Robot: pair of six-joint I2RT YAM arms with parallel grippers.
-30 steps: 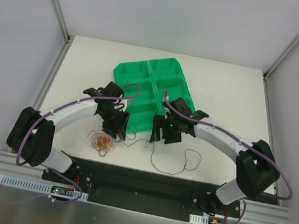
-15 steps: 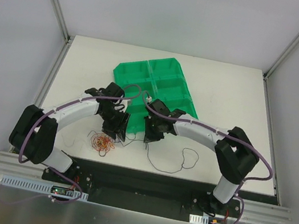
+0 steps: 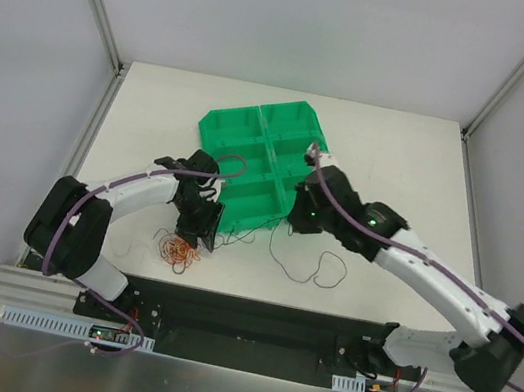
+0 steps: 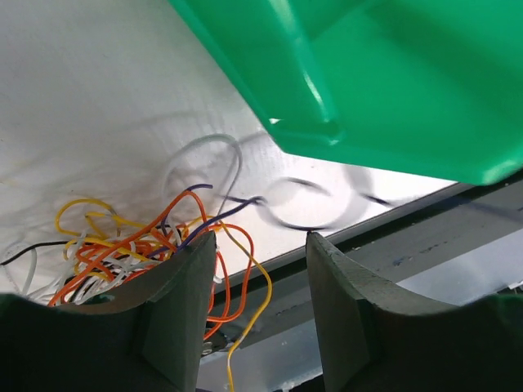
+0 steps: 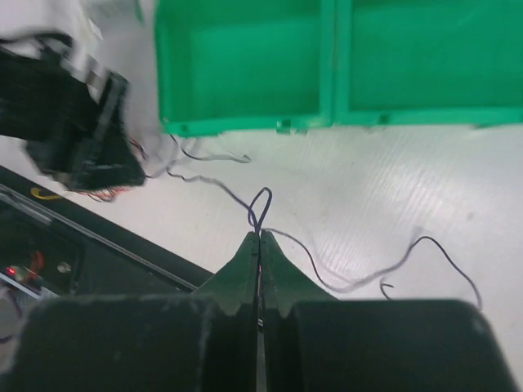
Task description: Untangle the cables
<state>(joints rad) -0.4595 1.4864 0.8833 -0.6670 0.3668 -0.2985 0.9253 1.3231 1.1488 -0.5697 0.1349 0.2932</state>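
Right gripper (image 5: 259, 238) pinches dark cable (image 5: 265, 191); tangle (image 4: 122, 249) beside left gripper (image 4: 257, 249).

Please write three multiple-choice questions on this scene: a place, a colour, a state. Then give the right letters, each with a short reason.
1. Where does the bundle of wires lie?
A. on the table, near a corner of the green tray
B. inside the tray
C. at the table's far edge

2. What colour is the thin wire in the right gripper?
A. orange
B. yellow
C. dark

3. How is the left gripper?
A. shut on a wire
B. open
C. shut on the tray

1 A: the top view shows it on the white surface.
2 C: the right wrist view shows it dark between shut fingers.
3 B: its fingers stand well apart.
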